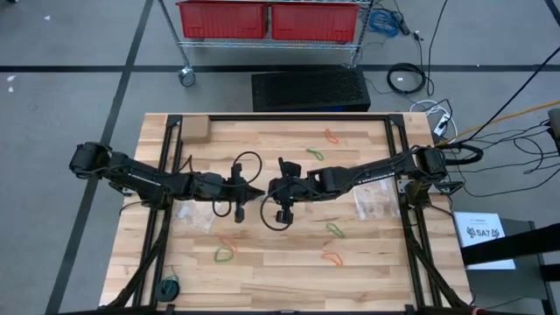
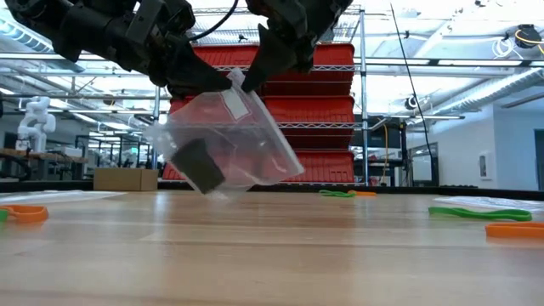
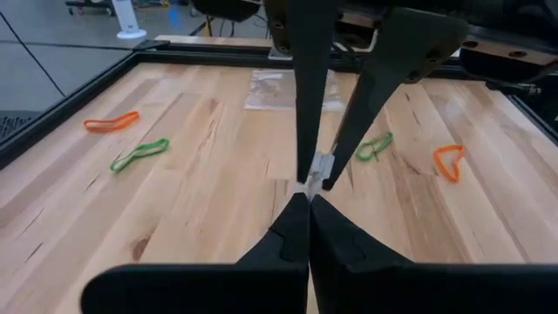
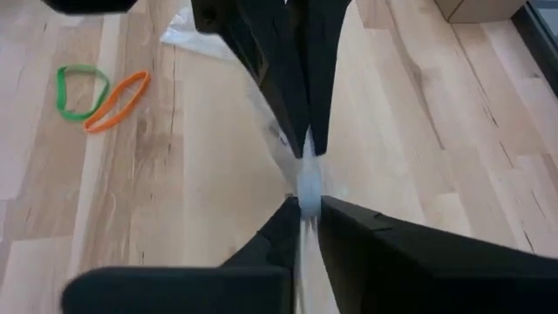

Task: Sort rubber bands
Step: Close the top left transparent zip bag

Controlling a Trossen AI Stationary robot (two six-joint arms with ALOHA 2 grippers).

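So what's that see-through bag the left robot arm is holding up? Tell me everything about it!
The clear plastic zip bag hangs in the air above the wooden table, over its middle. It looks thin, crinkly and see-through, with a white strip at its top edge. Something dark sits inside, at its lower corner. It hangs tilted. The left gripper pinches its top edge and the right gripper is slightly open around it, their fingertips close together. Its bottom looks just clear of the table.

the table [image 1: 280, 262] is showing pale wood planks with darker grain, framed in black. green and orange rubber bands [image 1: 226, 251] are lying on it. the zip bag [image 2: 225, 140] is looking clear, with a dark patch inside. the arms' fingers [image 3: 301, 240] are black. red bins [image 1: 267, 19] are sitting on a grey wire shelf.
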